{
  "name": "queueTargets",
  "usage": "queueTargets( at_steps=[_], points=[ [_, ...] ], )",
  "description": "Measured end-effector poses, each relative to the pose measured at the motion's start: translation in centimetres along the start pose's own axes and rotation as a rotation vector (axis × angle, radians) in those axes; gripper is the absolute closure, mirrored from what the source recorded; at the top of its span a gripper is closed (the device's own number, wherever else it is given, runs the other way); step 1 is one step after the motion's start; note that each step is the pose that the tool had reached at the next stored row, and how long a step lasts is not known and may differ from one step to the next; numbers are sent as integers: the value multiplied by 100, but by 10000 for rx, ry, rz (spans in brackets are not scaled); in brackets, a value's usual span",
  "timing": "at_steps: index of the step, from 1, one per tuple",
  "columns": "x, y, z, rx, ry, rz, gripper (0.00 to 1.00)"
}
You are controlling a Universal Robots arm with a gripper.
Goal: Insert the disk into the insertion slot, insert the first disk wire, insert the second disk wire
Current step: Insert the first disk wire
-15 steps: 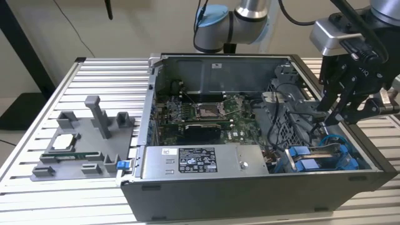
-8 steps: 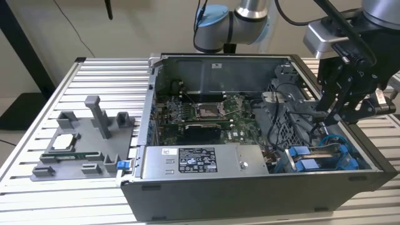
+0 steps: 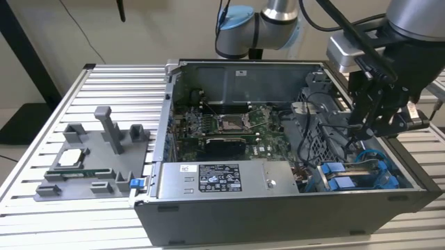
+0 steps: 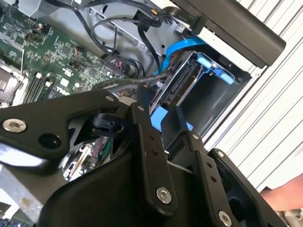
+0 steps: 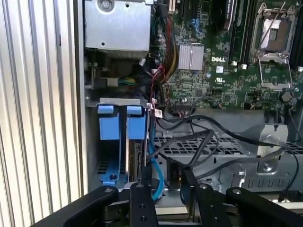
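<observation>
The disk (image 4: pixel 182 87) already sat in the slot (image 5: pixel 113 120), so the work looked to be at the first-wire step. The end effector (image 5: pixel 168 184) hovered just above it among loose black wires (image 5: pixel 213 142). It was spread, not pinching a wire. Seating a wire would demand squaring its end to the disk's connector edge.

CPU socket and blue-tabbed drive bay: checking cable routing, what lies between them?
In the first wrist view, a silver heatsink and a coloured wire bundle on the motherboard.
</observation>
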State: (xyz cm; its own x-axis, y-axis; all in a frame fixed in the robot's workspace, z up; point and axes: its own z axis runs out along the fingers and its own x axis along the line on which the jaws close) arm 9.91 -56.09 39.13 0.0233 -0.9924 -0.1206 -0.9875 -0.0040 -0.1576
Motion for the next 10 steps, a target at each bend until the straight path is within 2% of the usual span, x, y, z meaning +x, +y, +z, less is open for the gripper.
queueTargets(
  at_steps=[6,7,10],
  points=[
    [-44,29,59,65,-12,-6,0],
    [-48,32,60,67,-11,-6,100],
    [-55,32,62,68,-11,-8,100]
  ],
)
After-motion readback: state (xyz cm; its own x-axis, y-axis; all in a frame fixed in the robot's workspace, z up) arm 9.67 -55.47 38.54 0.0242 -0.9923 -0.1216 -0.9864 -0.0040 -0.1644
